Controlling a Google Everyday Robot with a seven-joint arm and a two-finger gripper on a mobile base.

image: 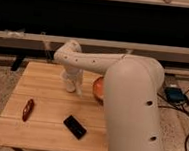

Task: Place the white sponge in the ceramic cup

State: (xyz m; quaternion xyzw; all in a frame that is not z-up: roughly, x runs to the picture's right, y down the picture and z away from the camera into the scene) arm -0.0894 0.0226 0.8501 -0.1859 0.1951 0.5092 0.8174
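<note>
Claw (73,86) closed tight, low over the far side of the wooden table (45,101), beside the orange dish (98,87)

Gripper (75,87): over the bench's (41,87) far middle, closed; contents too small to tell.
Ceramic cup: indistinguishable behind the gripper.
Orange dish (98,86): right part hidden by the arm.
Arm (130,103): cut off at the bottom edge.

The robot's bulky white arm (130,103) fills the right half of the frame and blocks the flat orange dish (98,88) and the table's right side. Its closed gripper (77,88) hangs at centre, just beside the small white ceramic cup (67,80). The left of the light wooden table (41,87) lies open. At lower left, a small red-brown elongated object (28,109) and a black flat rectangular slab (75,127) lie well apart, with bare wood between.
</note>
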